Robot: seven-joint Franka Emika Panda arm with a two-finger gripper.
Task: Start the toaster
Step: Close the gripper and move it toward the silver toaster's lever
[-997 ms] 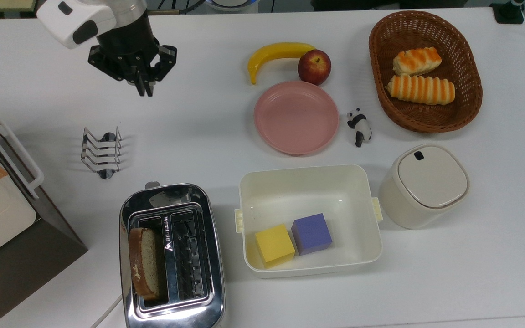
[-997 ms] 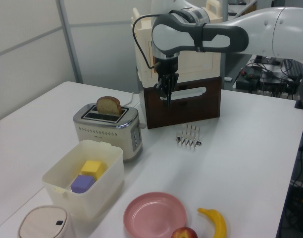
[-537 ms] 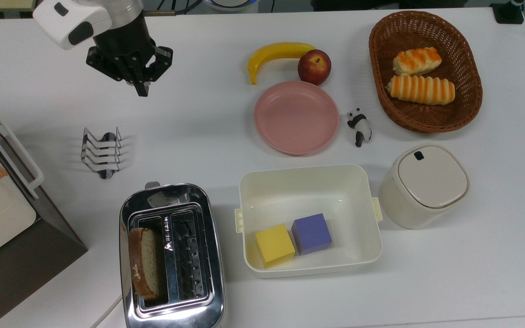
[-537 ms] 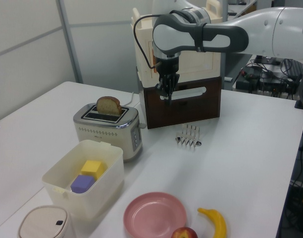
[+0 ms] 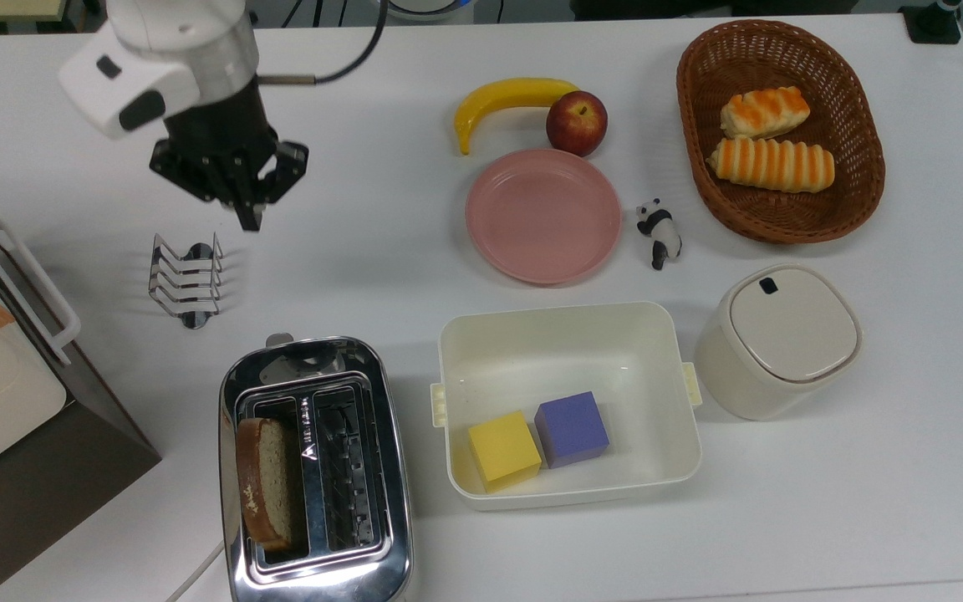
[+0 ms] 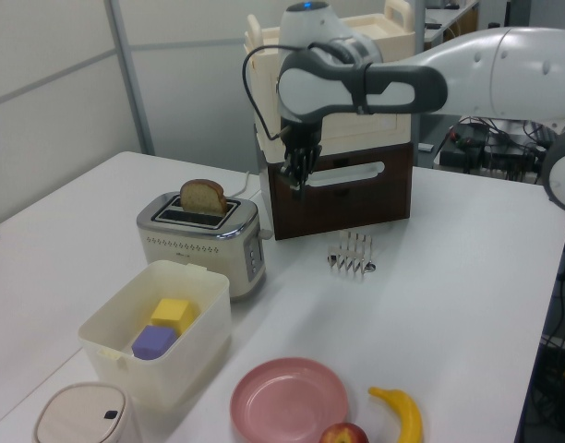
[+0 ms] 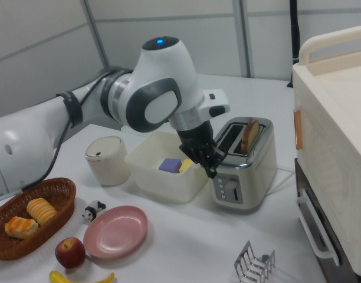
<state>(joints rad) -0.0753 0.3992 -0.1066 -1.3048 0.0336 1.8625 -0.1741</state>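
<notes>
Toaster [image 5: 314, 468] sits at the table's near edge in the top view, beside the tub [image 5: 569, 334], one slice [image 5: 262, 481] standing high in a slot, so the lever [image 5: 278, 339] is likely unpressed. Gripper [image 5: 247, 219], fingers together and empty, hangs near the rack [image 5: 186, 278], probably closed to push. Against 1.0 s ago it is closer to the toaster.

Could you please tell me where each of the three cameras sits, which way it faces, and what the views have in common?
Top view: overhead, looking straight down on the white table; the wrist and gripper show at the top view's upper left, above the toast rack.
Left view: beside the table, raised, facing the boxy appliance; the white arm enters from the left view's right.
Right view: opposite side, raised, facing the wall panels; the arm enters from the right view's left.
Shared: all three show the toaster holding a bread slice, and the pink plate.
</notes>
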